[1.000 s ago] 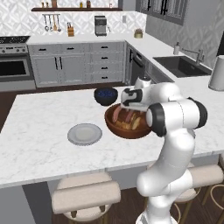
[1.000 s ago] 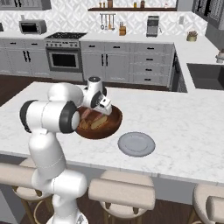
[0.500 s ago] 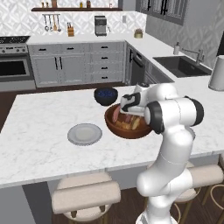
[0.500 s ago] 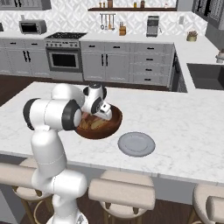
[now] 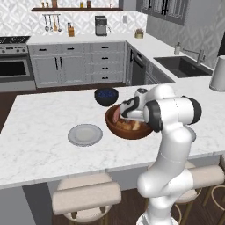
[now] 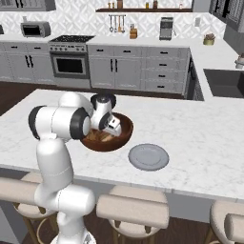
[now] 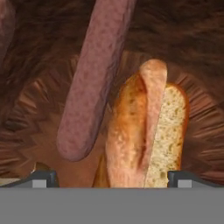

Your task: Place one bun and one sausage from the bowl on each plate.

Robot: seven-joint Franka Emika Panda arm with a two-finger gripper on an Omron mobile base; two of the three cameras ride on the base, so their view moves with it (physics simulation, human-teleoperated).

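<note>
My gripper [image 7: 113,178] is open and reaches down into the reddish-brown wooden bowl [image 5: 127,134] [image 6: 107,144] [image 7: 192,52]. Right in front of it lies a golden split bun [image 7: 144,131], with its near end between my two fingertips [image 7: 43,177]. A pinkish-brown sausage [image 7: 94,78] lies beside the bun on its left, not touched. The hand [image 5: 125,110] [image 6: 110,127] dips over the bowl's rim on the island counter. A light-grey plate [image 5: 85,134] [image 6: 148,157] lies bare beside the bowl. Nothing is held.
A small dark blue-black bowl [image 5: 106,96] stands just behind the wooden bowl. The white marble island [image 5: 39,132] [image 6: 200,138] stretches wide around both. Padded stools [image 5: 88,195] [image 6: 133,209] line its near edge. A sink [image 5: 182,66] lies at the far counter.
The hand has come down from above the bowl's rim into the bowl, closer to the bun and sausage. The jaws have stayed open. Bowl and plate have not moved.
</note>
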